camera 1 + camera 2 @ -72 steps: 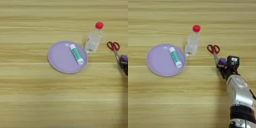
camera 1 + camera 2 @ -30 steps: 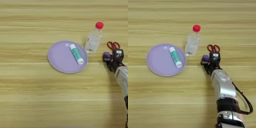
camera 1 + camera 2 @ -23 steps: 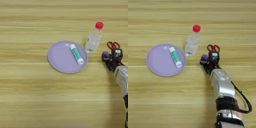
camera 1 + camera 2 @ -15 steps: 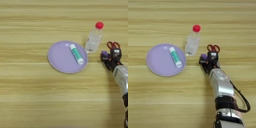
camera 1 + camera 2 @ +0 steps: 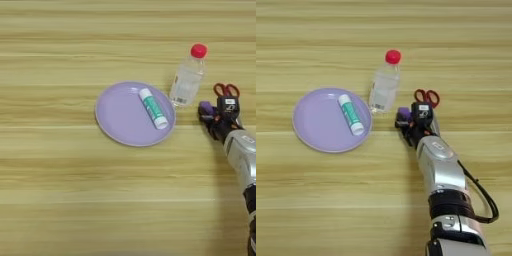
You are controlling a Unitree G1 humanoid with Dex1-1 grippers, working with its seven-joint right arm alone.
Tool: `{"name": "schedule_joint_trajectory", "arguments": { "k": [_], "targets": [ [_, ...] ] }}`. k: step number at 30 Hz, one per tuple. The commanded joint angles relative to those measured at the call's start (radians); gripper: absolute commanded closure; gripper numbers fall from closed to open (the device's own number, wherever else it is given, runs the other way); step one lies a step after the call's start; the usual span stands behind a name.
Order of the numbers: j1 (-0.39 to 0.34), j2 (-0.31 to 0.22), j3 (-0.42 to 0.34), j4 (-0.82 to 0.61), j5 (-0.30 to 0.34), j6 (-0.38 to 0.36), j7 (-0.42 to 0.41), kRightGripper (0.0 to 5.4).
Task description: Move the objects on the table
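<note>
A clear bottle with a red cap [image 5: 187,75] [image 5: 384,85] stands upright just right of a purple plate [image 5: 117,117] [image 5: 313,125]. On the plate's right half lies the white tube with a green label [image 5: 153,108] [image 5: 350,114]. My right gripper [image 5: 211,116] [image 5: 407,121] comes in from the bottom right and is shut on the small purple block [image 5: 205,108] [image 5: 403,114], holding it just right of the bottle's base, a little apart from it. The table [image 5: 60,200] is light wood with lengthwise grain.
Red-handled scissors [image 5: 226,90] [image 5: 427,96] lie right behind my gripper, partly hidden by it. My silver forearm [image 5: 442,172] runs down to the bottom edge.
My gripper has carried the purple block leftward, from the right edge past the scissors to a spot beside the bottle. Bottle, tube and plate have stayed put.
</note>
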Motion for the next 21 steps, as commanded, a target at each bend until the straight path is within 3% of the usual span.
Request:
{"name": "schedule_joint_trajectory", "arguments": {
  "k": [1, 5, 9, 21],
  "targets": [
    [-0.046, -0.016, 0.005, -0.024, -0.011, -0.009, 0.0, 3.98],
    [-0.044, -0.016, 0.006, -0.028, -0.012, -0.01, -0.003, 3.98],
    [-0.043, -0.016, 0.006, -0.029, -0.014, -0.013, -0.007, 3.35],
    [-0.031, -0.017, 0.008, -0.05, -0.016, -0.017, -0.006, 2.15]
  ]
}}
